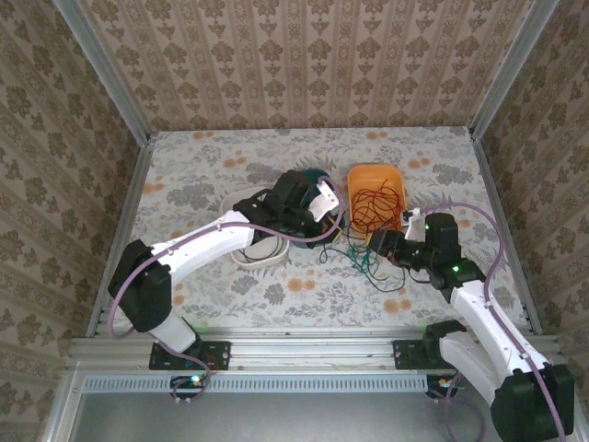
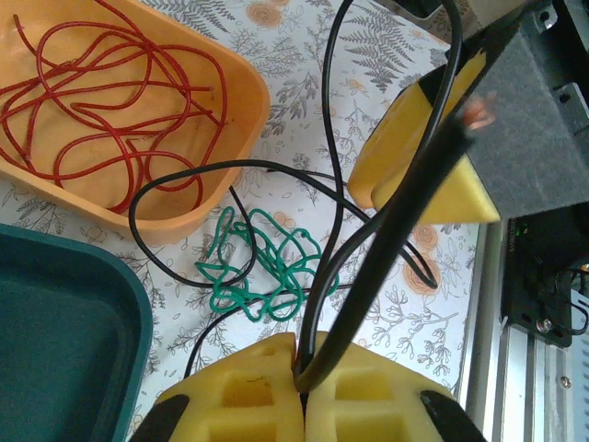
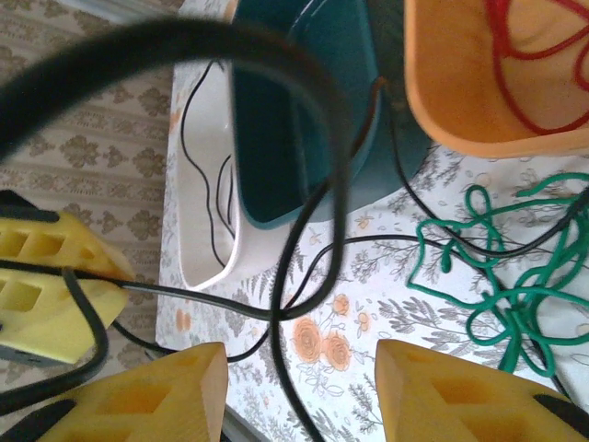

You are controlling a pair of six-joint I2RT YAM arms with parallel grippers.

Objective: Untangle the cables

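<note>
The red cable (image 1: 373,203) (image 2: 110,101) lies coiled in the orange tray (image 1: 398,184) (image 2: 241,110). On the table in front of that tray lies the green cable (image 1: 370,267) (image 2: 267,267) (image 3: 502,276), bunched up. A black cable (image 2: 230,168) (image 3: 304,249) loops over it and across the table. My left gripper (image 1: 324,210) (image 2: 302,378) is shut on the black cable, which rises from between its yellow fingers. My right gripper (image 1: 379,245) (image 3: 299,391) is open close beside it, a black strand running loose between its fingers (image 3: 460,391).
A teal tray (image 1: 304,173) (image 2: 64,322) (image 3: 294,110) sits left of the orange one, under my left gripper. A white tray (image 1: 248,258) (image 3: 207,184) with black strands in it lies further left. Wallpapered walls close three sides; a metal rail (image 1: 304,350) runs along the near edge.
</note>
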